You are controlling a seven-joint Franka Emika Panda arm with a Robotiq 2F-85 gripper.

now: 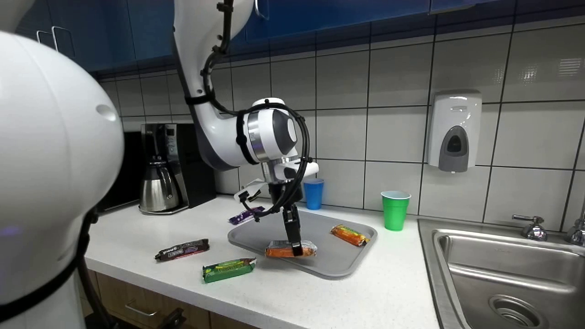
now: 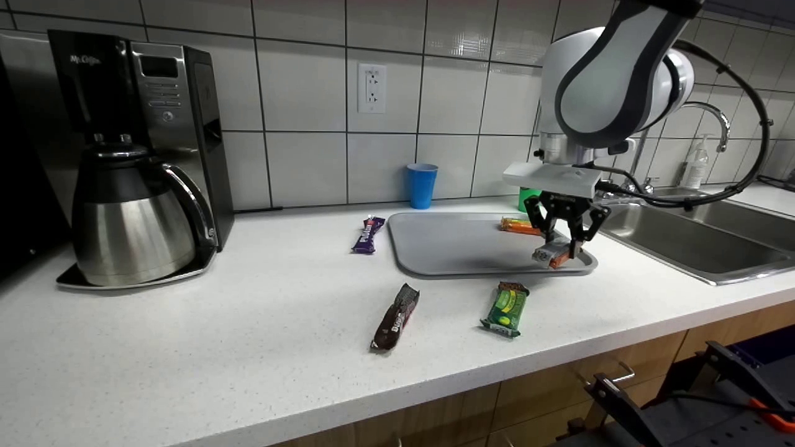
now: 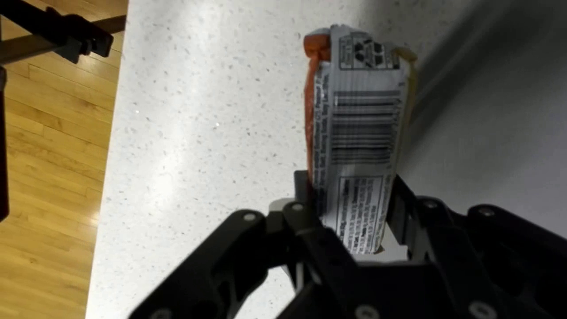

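Observation:
My gripper [image 1: 296, 246] is shut on an orange-wrapped snack bar [image 3: 365, 133], gripping it by its sides. Its pale back, with barcode and small print, faces the wrist camera. In an exterior view the held bar [image 2: 553, 253] appears just above the near edge of a grey tray [image 2: 447, 245]; the exact gap is hard to judge. A second orange bar [image 1: 349, 235] lies on the tray's far right part. On the counter in front of the tray are a green bar [image 1: 228, 269] and a dark brown bar [image 2: 395, 318]. Beside the tray lies a purple bar [image 2: 369, 234].
A blue cup [image 2: 422, 185] and a green cup [image 1: 395, 210] stand behind the tray near the tiled wall. To one side is a steel sink [image 1: 512, 283]. A coffee maker with a steel carafe [image 2: 133, 217] occupies the opposite end of the counter.

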